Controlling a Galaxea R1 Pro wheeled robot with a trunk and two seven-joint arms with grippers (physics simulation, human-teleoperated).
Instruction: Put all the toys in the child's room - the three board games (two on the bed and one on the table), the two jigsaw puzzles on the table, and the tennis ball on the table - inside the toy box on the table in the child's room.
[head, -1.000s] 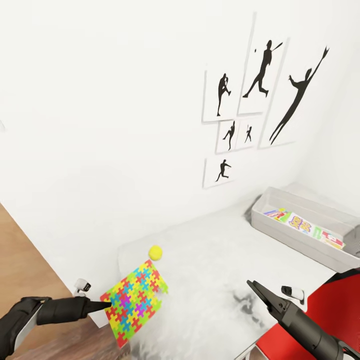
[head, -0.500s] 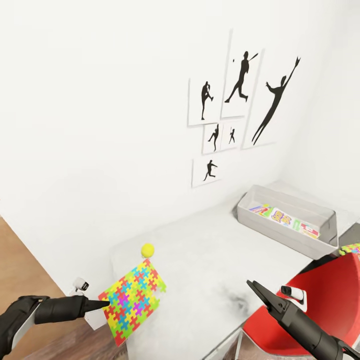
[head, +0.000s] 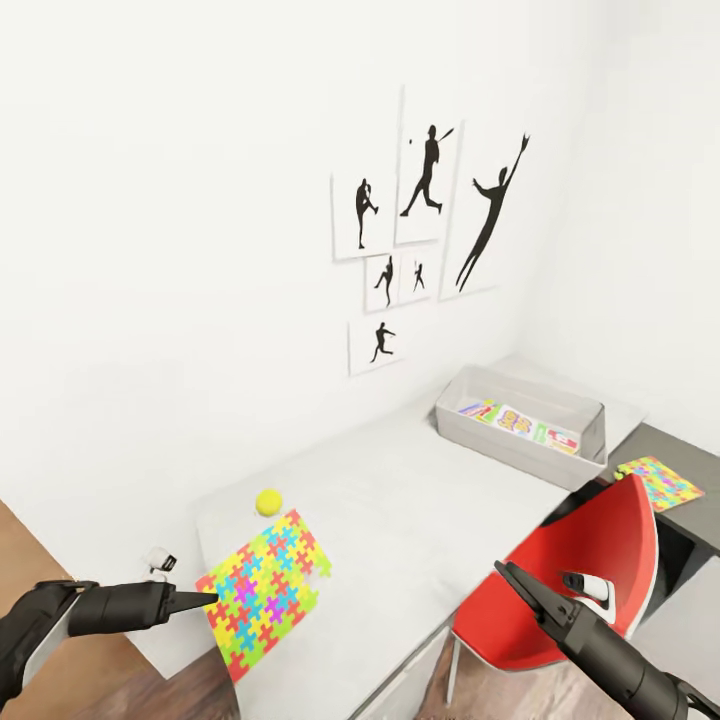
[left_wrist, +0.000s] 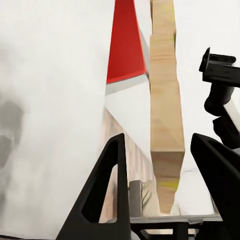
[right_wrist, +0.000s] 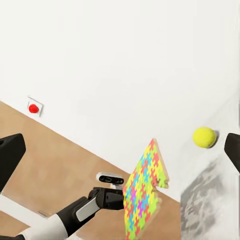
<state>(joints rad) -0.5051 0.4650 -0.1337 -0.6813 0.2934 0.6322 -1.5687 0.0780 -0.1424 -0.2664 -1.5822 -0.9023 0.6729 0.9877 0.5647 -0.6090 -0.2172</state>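
My left gripper (head: 207, 598) is shut on the edge of a jigsaw puzzle (head: 265, 590), a square of yellow, green, pink and blue pieces held tilted over the table's (head: 400, 500) near-left corner. In the left wrist view the puzzle's edge (left_wrist: 167, 125) stands between the fingers (left_wrist: 107, 190). The tennis ball (head: 268, 501) rests on the table just beyond it. The grey toy box (head: 575, 445) stands at the far right with board games (head: 515, 420) lying flat inside. A second jigsaw puzzle (head: 658, 480) lies on the lower dark section. My right gripper (head: 505, 572) is open and holds nothing.
A red chair (head: 570, 570) stands against the table's front edge, right under my right arm. Black baseball-player silhouette pictures (head: 420, 220) hang on the white wall behind. Wood-plank floor (head: 20, 530) shows at the left. A white wall closes the right side beyond the toy box.
The whole picture has slid left, so the camera has turned. The second puzzle and more of the chair have come into view. The left gripper still holds the puzzle.
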